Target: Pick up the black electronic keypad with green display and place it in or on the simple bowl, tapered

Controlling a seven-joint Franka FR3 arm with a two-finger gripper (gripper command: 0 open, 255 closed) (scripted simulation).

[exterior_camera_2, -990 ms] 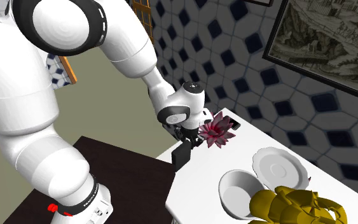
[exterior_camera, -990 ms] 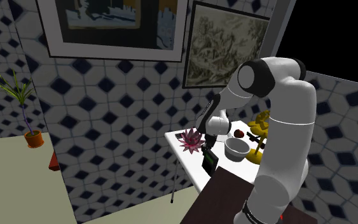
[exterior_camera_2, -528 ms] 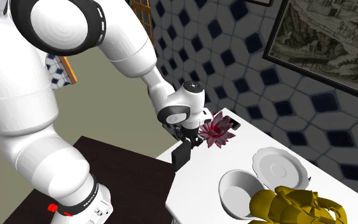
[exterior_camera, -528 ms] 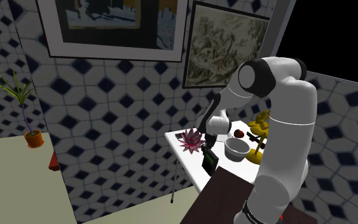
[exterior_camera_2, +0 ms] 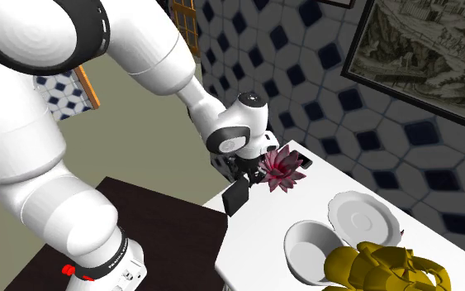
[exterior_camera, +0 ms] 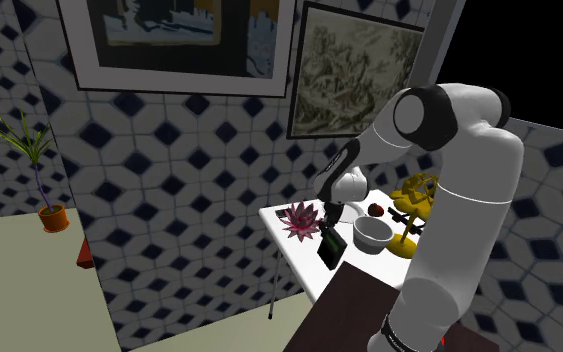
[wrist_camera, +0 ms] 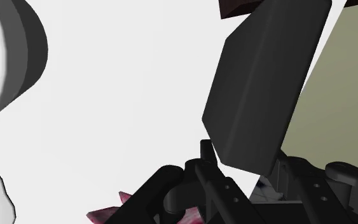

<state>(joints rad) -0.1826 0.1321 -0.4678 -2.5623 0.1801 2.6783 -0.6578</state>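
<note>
White table (exterior_camera_2: 263, 225) stands against a blue-diamond tiled wall; at its edge by the dark stand (exterior_camera_2: 164, 225) the black keypad (exterior_camera_2: 235, 197) hangs from the gripper (exterior_camera_2: 244, 177), whose fingers clasp its upper end, its long axis running down from them, slightly tilted. Bare tabletop lies between it and the white bowl (exterior_camera_2: 309, 248), while a pink flower (exterior_camera_2: 282, 169) sits just beside the gripper

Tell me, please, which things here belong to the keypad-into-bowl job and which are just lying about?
Job in hand:
- black flat rectangular keypad, clasped by the black two-finger gripper
- plain white tapered bowl

Just lying about:
- white round plate
- dark pink spiky flower
- yellow lumpy ornament
- small red round object
- green potted plant on the floor
</note>
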